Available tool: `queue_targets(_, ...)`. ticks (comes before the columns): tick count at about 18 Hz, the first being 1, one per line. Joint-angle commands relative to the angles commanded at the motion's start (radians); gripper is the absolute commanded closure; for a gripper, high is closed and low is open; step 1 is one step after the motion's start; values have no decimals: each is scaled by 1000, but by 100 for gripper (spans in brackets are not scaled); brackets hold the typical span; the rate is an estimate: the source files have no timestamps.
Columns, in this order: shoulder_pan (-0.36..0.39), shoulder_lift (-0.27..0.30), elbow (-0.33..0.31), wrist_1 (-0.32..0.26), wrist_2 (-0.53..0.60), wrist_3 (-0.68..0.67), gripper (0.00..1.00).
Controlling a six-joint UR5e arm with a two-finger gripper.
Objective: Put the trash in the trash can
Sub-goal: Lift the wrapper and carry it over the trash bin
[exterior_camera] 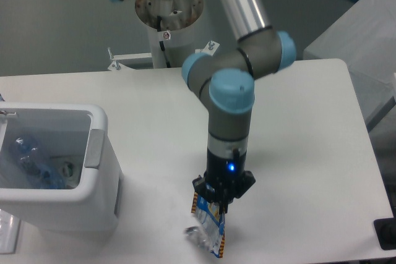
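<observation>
The trash can (59, 171) holds what looks like the bottle (25, 156); the claw (221, 205) grips the snack bag (209, 227).

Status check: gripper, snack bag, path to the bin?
Gripper shut on snack bag, low over table. Bottle already in trash can. Nothing between bag and can.

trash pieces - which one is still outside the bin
The blue-and-orange foil snack bag, pinched at its top by the gripper over the table. The clear bottle already lies inside the white trash can.
</observation>
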State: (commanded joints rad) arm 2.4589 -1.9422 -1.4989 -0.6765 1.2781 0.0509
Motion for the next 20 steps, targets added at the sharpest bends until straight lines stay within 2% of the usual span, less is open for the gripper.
queue_targets(6, -6, 95, 104, 0, -84, -126, 83)
queue_targets(8, -8, 138, 117, 0, -117, -196, 83)
queue_targets(12, -27, 218, 126, 0, -177, -241, 83)
queue_targets(17, -95, 258, 115, 2, -209, -227, 83)
queue_targets(19, -136, 273, 108, 0, -215, -133, 83)
queue_targets(20, -164, 276, 86, 2, -218, -41, 83)
